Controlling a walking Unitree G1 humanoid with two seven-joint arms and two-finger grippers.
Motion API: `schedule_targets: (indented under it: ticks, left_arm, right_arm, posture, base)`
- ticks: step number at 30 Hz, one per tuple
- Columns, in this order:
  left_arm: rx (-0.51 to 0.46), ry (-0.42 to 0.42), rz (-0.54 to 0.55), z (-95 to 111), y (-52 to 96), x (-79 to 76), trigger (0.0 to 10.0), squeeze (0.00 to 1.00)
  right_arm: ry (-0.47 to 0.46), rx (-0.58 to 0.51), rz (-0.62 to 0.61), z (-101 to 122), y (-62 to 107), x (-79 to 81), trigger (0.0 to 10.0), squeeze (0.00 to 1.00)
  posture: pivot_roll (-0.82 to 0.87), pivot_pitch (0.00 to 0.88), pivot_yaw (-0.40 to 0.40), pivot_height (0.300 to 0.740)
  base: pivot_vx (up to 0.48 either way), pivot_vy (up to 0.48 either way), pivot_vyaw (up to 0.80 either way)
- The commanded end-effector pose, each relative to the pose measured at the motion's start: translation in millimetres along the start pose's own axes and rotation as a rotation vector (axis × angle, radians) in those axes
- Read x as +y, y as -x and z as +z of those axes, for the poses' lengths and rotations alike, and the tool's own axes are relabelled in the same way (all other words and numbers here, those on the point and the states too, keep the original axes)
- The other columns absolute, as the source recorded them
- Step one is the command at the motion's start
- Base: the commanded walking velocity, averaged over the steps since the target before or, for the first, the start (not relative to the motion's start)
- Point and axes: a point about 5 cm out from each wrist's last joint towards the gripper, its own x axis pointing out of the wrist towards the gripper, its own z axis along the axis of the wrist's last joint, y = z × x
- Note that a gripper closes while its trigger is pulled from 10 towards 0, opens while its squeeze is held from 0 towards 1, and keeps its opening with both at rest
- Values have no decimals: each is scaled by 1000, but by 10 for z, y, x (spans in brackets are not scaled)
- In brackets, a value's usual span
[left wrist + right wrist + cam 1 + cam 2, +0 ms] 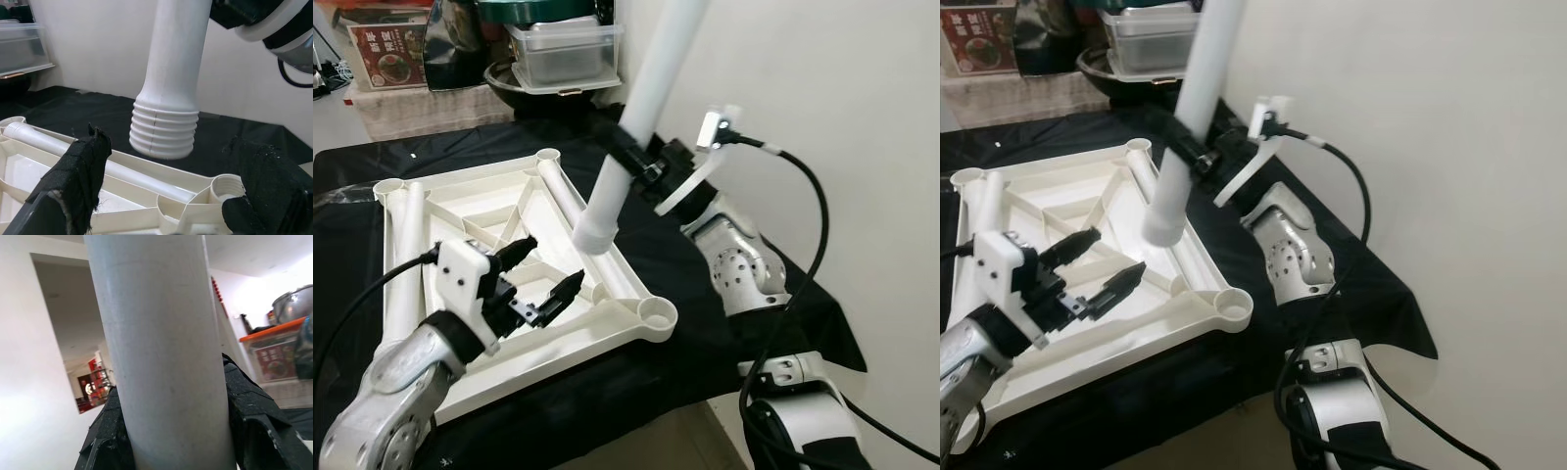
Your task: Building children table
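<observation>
Your right gripper (pixel 633 164) is clamped on the leg (pixel 636 117), threaded end hanging over the tabletop (pixel 460 196). Left gripper (pixel 541 277), at 7 o'clock from the leg's end, is spread wide with nothing in it.

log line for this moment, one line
right gripper: shut on leg, threaded end down, above tabletop | left gripper: open, over tabletop | corner socket: empty | two legs lying in tabletop
</observation>
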Motion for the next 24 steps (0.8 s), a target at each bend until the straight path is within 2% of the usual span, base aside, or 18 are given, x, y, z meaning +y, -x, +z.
schedule_targets:
  ticks: [1,6,11,12,16,20,24]
  left_arm:
    - [29,-32,-17,-46,-38,24,10000,0]
    - [38,-50,-11,-74,-79,51,10000,0]
    - [55,-61,-19,-109,-129,90,10000,0]
    - [54,-59,-20,-127,-163,97,10000,0]
    - [53,-57,-20,-139,-188,102,10000,0]
    - [23,-37,-2,-139,-289,118,10000,0]
    - [8,-25,-17,-138,-345,82,10000,0]
  right_arm:
    - [-12,0,37,9,-65,100,10000,0]
    - [-34,3,52,5,-95,154,10000,0]
    - [-59,-3,83,28,-134,270,10000,0]
    - [-71,-4,105,30,-149,337,10000,0]
    - [-79,-4,119,29,-158,383,10000,0]
    - [-112,8,155,-30,-147,528,10000,0]
    - [-124,22,168,-83,-132,592,10000,0]
  posture:
    - [117,0,-34,714]
    - [110,0,-30,714]
    - [104,0,-27,714]
    - [95,0,-24,714]
    - [95,0,-24,714]
    - [89,0,-27,714]
    - [89,0,-28,714]
  base:
    - [0,0,0]
    - [0,0,0]
    - [0,0,0]
    - [0,0,0]
    - [0,0,0]
    - [0,0,0]
    - [0,0,0]
